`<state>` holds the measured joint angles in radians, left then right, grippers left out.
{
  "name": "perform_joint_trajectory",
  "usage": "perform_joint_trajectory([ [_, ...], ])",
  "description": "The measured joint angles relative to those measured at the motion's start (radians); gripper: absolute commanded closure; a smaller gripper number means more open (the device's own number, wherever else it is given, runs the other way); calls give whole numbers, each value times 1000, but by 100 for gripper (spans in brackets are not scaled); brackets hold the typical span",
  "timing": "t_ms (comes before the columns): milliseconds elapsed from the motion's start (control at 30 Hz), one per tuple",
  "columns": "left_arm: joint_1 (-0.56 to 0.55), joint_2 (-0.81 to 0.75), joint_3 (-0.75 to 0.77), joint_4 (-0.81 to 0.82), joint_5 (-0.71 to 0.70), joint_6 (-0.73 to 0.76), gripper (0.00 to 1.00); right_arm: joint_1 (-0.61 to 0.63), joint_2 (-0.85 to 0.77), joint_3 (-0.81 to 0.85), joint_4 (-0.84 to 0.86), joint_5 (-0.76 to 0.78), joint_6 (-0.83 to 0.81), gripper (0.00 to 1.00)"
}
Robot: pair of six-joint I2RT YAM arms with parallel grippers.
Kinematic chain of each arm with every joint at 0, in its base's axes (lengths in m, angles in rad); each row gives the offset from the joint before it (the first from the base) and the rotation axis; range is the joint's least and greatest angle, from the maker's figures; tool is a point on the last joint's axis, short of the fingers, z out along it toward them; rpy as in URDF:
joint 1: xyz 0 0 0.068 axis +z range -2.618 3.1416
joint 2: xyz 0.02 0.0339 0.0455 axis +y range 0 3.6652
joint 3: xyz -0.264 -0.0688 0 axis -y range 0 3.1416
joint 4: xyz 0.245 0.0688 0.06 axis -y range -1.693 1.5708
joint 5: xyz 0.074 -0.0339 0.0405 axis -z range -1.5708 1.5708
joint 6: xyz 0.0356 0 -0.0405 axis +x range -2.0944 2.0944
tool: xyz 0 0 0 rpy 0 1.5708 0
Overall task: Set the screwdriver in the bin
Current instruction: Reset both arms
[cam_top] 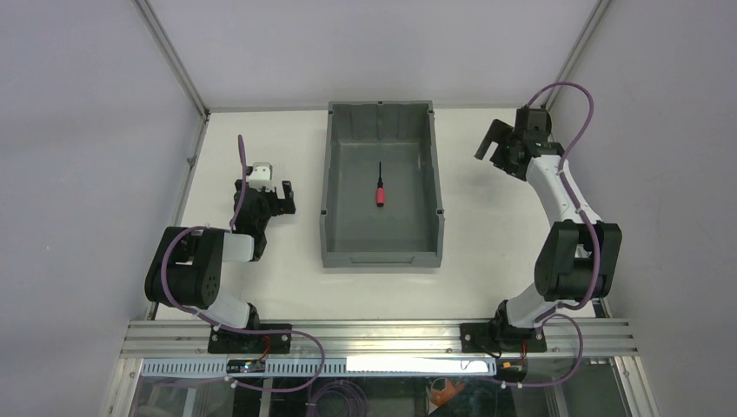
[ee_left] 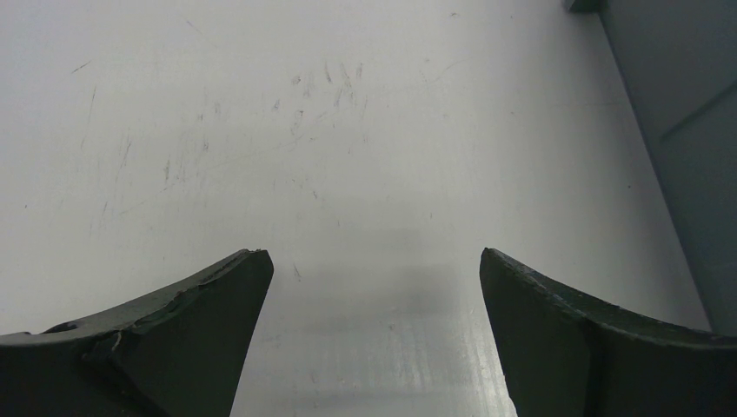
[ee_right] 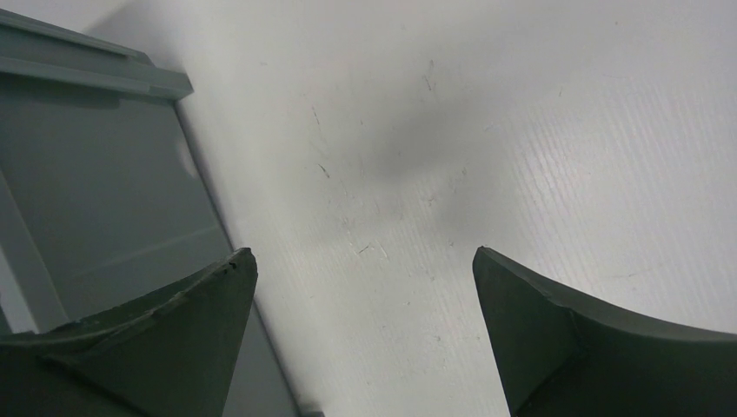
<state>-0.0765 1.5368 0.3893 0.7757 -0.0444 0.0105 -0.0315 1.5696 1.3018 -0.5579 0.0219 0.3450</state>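
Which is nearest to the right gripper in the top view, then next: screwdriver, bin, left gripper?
1. bin: immediately left of the right gripper.
2. screwdriver: lying inside the bin.
3. left gripper: beyond the bin's left wall.

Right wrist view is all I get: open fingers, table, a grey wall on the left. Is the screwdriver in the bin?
Observer: Yes. The screwdriver lies on the floor of the bin, near the middle, with its red handle toward the arm bases.
Operator: Anything else in there?
Observer: No, the top view shows only the screwdriver inside.
Operator: Left hand?
Observer: The left hand is open and empty, over the table on the bin's left side, apart from its wall.
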Motion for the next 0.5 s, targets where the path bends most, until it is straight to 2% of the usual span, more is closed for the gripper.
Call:
perform_joint_trajectory([
  [500, 0, 0, 0, 0, 0, 0, 1, -2, -60, -139, 169, -10, -26, 1],
])
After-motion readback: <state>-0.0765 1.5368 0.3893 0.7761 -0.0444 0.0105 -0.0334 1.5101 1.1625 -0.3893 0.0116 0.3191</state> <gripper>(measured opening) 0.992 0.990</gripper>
